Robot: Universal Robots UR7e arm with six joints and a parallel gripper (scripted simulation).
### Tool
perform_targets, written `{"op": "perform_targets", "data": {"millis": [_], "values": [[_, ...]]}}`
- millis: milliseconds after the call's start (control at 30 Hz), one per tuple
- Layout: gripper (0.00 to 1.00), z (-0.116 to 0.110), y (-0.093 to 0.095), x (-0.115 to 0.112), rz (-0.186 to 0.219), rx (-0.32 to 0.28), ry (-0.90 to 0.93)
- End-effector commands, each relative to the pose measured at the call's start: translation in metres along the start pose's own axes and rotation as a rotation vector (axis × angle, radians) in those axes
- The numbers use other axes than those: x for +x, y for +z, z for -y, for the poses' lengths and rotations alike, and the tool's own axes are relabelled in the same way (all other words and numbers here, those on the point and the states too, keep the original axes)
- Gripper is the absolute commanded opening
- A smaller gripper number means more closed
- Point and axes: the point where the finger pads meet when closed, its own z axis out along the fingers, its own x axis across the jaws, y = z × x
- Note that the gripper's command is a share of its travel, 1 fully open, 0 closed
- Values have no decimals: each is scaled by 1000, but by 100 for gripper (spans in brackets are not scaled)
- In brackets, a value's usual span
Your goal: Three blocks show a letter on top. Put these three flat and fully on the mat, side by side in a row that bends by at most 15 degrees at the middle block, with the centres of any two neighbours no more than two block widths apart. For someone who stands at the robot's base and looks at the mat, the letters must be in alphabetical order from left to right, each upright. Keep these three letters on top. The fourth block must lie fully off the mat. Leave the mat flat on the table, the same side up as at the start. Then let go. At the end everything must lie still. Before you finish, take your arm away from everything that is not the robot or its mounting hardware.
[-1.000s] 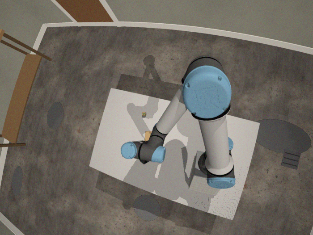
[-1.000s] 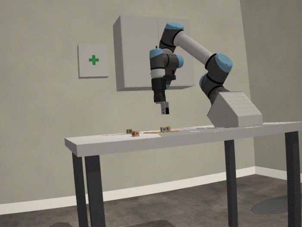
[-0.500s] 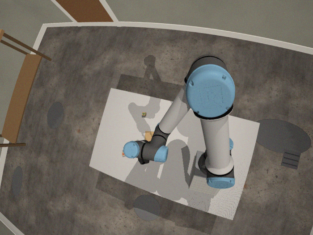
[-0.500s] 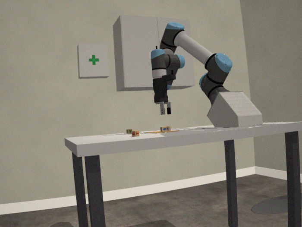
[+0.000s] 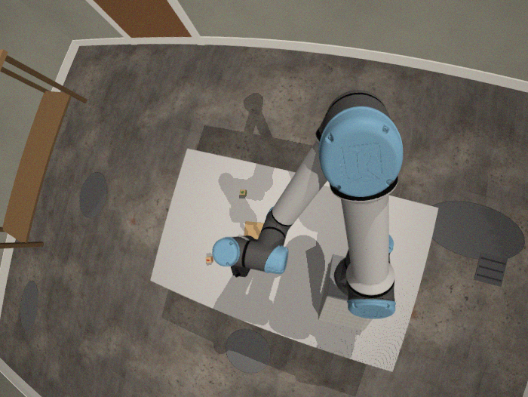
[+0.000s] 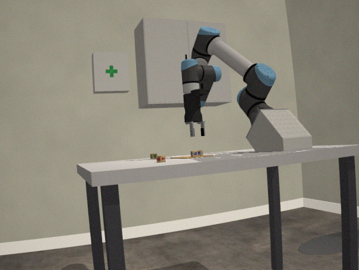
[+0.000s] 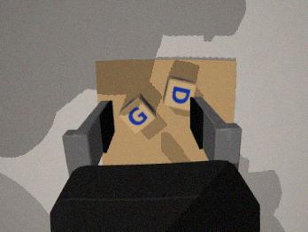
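A tan mat [image 7: 219, 77] [image 5: 253, 228] [image 6: 179, 156] lies flat on the white table [image 5: 200, 200] [image 6: 130, 171]. Two wooden blocks stand on it. One shows a blue G [image 7: 136, 116] on top and the other a blue D [image 7: 179, 95], close together, each turned a little. The pair [image 6: 196, 153] also shows in the exterior view. My gripper [image 7: 151, 114] [image 6: 196, 132] is open and empty, and hangs well above these two blocks. A block with green marks [image 5: 242, 193] [image 6: 153, 156] and a block with red marks [image 5: 208, 259] [image 6: 160, 158] lie off the mat. Their top letters are too small to read.
The robot's grey base pedestal [image 6: 278, 127] [image 5: 337, 307] stands on the table at the side away from the blocks. The arm covers most of the mat in the top view. A wall cabinet [image 6: 162, 60] hangs behind the arm.
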Motion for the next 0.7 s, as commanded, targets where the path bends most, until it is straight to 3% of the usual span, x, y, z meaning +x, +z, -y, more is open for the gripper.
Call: {"op": "perform_targets", "data": {"millis": [0,667], "values": [[100,-3,0,-2,0,-1,140],[100,-11,2,-8,0,-1,568]]}}
